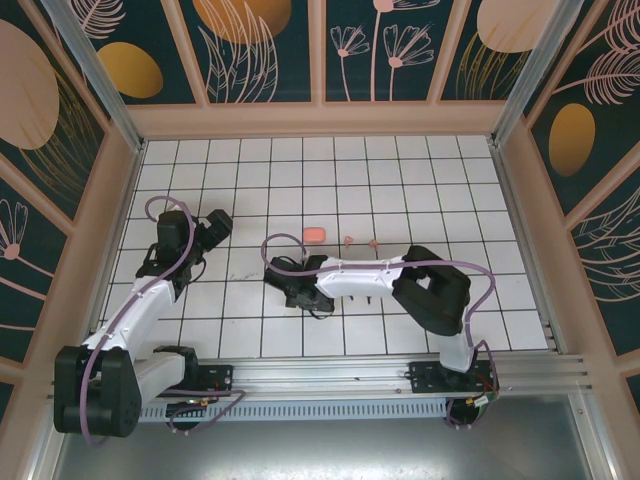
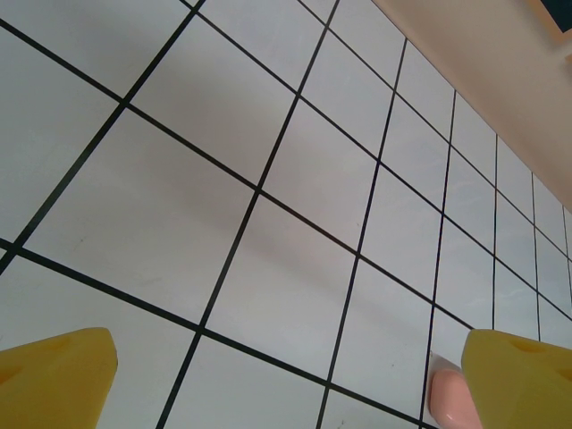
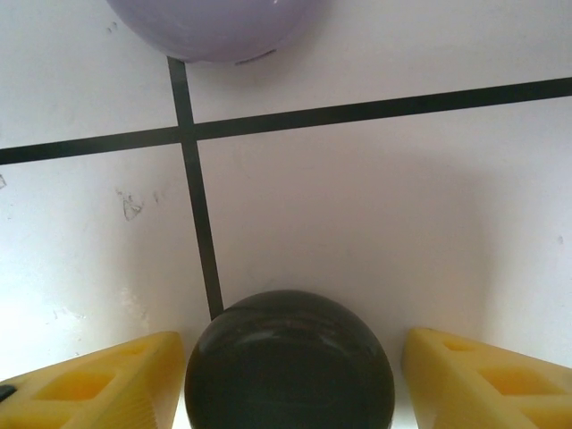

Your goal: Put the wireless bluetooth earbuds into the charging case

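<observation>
Top external view: The white tiled table [image 1: 450,200] carries two salmon-pink earbuds [image 1: 349,240], tiny stemmed pieces lying loose near mid-table, one a short way right of the other. A salmon-pink case [image 1: 314,234] sits just left of them, apart from both. At this size it is not legible whether its lid is up or down. The right gripper [image 1: 288,288] is lowered to the table in front of that case, and its wrist hides whatever lies beneath. The left gripper [image 1: 218,222] stands further left, well apart from the earbuds. A few dark specks [image 1: 371,297] under the right forearm are too small to identify.

Left wrist view: The left gripper [image 2: 286,380] stands wide, holding nothing, with bare tile between its yellow fingers [image 2: 63,380]. The salmon-pink case [image 2: 445,398] shows at the lower right, partly hidden by one finger and cut off by the frame edge.

Right wrist view: The right gripper [image 3: 290,380] straddles a black rounded case [image 3: 286,353], which is cut off at the bottom. One finger [image 3: 474,375] shows a sliver of table between it and the case. On the other side, contact cannot be confirmed. A lilac case [image 3: 214,22] lies beyond, cropped at the top edge.
</observation>
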Controlling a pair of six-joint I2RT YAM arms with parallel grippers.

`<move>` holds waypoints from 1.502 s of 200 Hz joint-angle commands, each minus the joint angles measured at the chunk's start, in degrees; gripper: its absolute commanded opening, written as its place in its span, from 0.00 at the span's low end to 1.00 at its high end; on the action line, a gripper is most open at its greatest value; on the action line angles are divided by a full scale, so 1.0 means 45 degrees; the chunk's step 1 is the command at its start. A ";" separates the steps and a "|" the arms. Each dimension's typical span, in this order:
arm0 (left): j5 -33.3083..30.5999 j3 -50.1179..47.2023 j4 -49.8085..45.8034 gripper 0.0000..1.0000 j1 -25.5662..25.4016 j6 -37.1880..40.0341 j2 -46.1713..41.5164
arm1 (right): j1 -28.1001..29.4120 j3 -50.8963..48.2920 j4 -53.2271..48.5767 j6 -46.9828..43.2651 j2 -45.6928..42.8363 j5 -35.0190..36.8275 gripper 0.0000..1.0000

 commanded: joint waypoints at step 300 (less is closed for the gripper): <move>0.3822 -0.3221 1.0003 0.98 -0.2924 -0.0902 -0.0627 | -0.5431 -0.0440 0.4680 0.0282 -0.4640 -0.2527 0.37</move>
